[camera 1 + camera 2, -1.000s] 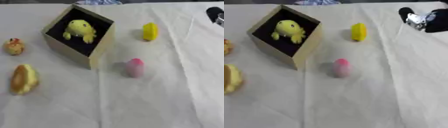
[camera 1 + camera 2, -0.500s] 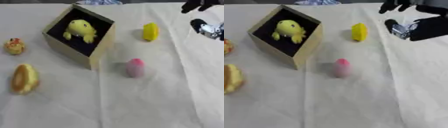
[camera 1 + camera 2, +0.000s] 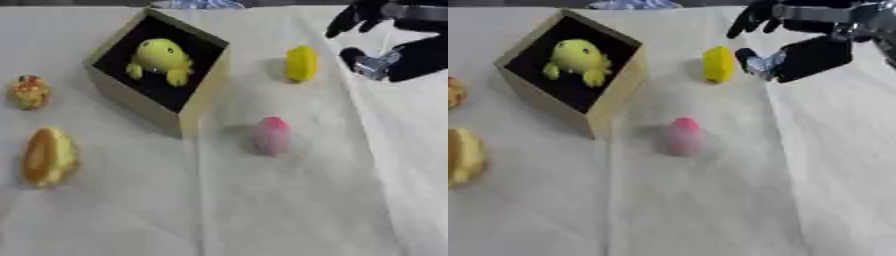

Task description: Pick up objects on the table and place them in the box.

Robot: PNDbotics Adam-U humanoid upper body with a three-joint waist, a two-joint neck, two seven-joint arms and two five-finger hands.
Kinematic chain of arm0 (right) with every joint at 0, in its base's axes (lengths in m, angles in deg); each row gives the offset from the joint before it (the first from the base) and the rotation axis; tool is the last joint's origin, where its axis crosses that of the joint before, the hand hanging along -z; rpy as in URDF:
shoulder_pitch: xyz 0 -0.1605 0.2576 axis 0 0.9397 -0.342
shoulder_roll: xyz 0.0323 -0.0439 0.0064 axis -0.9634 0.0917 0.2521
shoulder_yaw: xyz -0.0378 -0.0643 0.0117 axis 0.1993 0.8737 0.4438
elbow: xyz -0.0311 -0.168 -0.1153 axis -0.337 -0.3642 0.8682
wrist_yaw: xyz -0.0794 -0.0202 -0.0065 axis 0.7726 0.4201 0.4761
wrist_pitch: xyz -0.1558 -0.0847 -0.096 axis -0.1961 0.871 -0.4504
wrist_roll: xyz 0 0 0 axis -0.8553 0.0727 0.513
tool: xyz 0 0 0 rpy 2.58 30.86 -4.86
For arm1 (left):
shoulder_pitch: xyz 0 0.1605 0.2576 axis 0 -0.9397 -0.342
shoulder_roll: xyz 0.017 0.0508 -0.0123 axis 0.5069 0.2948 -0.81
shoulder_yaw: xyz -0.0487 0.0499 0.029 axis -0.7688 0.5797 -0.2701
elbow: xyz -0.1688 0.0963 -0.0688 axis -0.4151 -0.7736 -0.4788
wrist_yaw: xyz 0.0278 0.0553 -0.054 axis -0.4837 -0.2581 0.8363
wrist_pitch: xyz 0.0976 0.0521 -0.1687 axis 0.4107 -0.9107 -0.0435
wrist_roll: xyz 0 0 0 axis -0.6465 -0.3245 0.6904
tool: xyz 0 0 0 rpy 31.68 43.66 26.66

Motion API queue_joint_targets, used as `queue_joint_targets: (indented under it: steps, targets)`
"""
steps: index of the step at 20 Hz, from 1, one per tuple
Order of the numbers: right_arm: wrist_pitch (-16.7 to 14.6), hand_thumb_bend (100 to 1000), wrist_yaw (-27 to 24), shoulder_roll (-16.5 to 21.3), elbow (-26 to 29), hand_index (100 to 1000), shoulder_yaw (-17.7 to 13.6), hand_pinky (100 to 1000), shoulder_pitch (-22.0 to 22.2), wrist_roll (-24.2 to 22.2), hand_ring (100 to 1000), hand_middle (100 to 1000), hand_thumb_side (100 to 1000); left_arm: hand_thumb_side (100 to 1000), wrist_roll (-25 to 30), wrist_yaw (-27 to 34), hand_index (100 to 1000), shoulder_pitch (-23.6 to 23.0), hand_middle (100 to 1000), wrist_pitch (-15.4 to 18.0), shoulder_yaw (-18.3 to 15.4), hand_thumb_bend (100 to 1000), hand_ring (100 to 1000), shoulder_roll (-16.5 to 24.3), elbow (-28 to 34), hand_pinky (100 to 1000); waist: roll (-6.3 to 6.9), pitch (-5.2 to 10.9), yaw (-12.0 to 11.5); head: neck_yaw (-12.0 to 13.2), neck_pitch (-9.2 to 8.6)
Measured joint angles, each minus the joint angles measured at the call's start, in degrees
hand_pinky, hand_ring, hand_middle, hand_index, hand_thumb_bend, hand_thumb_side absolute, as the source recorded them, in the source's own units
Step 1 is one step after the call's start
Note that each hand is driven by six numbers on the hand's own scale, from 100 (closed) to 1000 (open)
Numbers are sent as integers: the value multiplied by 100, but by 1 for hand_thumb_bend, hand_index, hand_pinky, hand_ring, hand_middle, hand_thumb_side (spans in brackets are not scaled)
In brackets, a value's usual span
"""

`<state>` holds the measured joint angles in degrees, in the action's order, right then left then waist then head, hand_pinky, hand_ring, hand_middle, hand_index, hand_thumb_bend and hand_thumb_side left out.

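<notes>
Here, your right hand (image 3: pixel 802 47) came in from the upper right, its arm cut off at the frame edge, fingers spread apart and holding nothing, just beside the yellow object (image 3: pixel 718 64). Your left hand showed in neither view. The box (image 3: pixel 197 100) sat tilted at upper left with a yellow frog toy (image 3: pixel 160 57) inside. A pink object (image 3: pixel 271 135) lay near its front corner; its shape was too blurred to tell. At the left edge lay 2 more: an orange-yellow toy (image 3: pixel 30 91) and an orange oblong piece (image 3: pixel 48 156).
</notes>
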<state>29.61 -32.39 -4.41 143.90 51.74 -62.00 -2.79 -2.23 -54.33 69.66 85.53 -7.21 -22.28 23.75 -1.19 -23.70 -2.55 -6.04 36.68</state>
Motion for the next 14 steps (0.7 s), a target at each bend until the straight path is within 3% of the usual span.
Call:
queue_joint_targets:
  steps: [9,14]
  targets:
    - [-440,100,791,-327,-645,887,321,872,-21,169,918,852,451,701,20,12,906,26,835,-6,24,293,840,-46,0,891,-1,-69,-29,36,0]
    - [-509,100,973,-407,-683,891,479,870,46,312,912,838,422,706,37,43,906,53,836,-1,28,288,840,-47,0,892,5,-101,-39,43,0]
